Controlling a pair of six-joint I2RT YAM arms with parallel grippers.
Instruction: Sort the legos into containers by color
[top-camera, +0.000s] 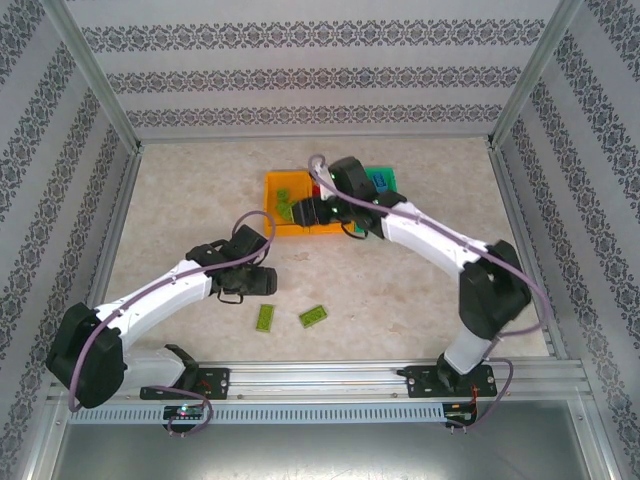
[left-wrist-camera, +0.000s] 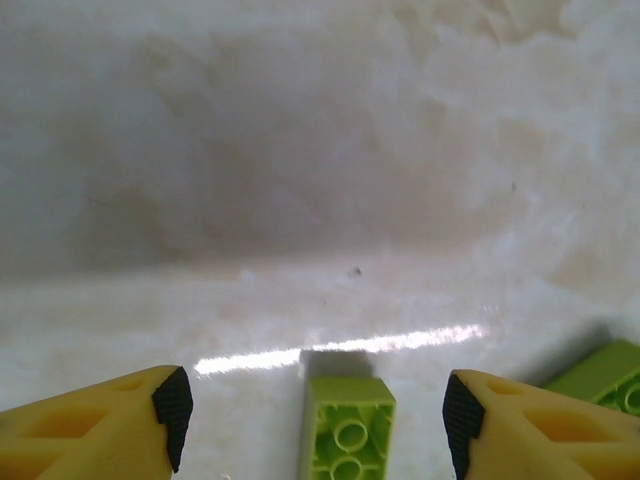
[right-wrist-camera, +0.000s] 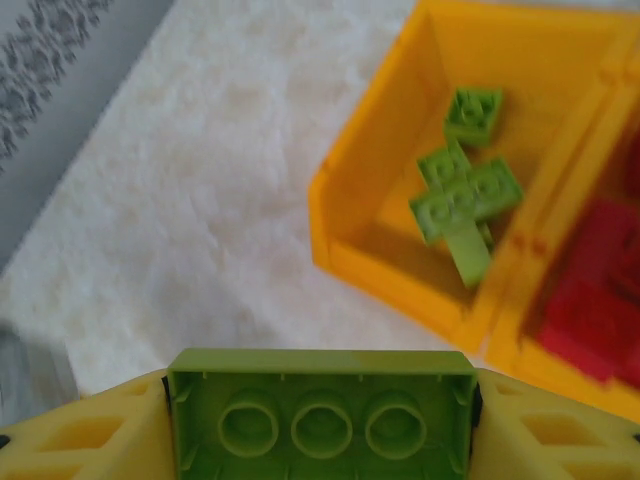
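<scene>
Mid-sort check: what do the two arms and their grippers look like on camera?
The left arm and right arm have white link shells with black joints; a lilac cable trails along each. The left gripper has yellow plastic fingers with cut-out pockets and black pads. The right gripper has matching yellow fingers.

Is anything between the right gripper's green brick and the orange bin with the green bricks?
Nothing visible. The right gripper holds the green brick just short of the orange bin, with bare table between and the bin's top open.
</scene>
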